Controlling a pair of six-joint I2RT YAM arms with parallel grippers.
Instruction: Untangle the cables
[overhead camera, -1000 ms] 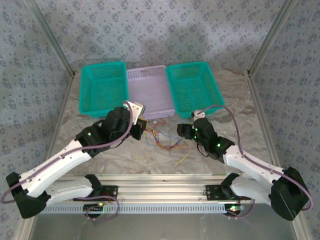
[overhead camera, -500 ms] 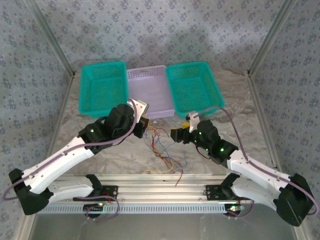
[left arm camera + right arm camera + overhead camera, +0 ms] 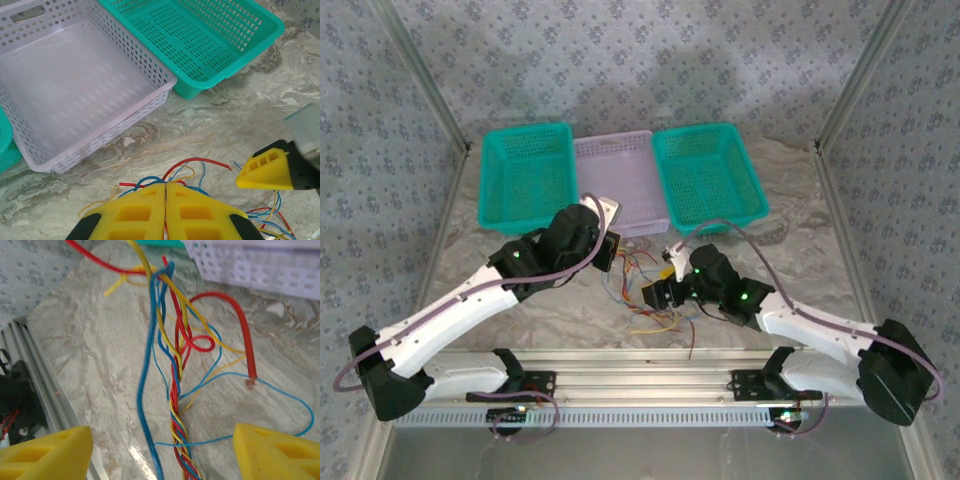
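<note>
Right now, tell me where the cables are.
In the top view the cables sit mid-table, on the near side of the lavender basket, strung from the shut left gripper toward the open right gripper.

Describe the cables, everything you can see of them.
The cables are thin, flexible wires in red, blue and yellow, tangled. Several twist into a tight braid; others loop loose, and one thicker red wire ends in a bare tip. The bunch lies before the pale basket on the marble-look table, one end pinched in the shut left gripper. The open right gripper straddles the braid.
</note>
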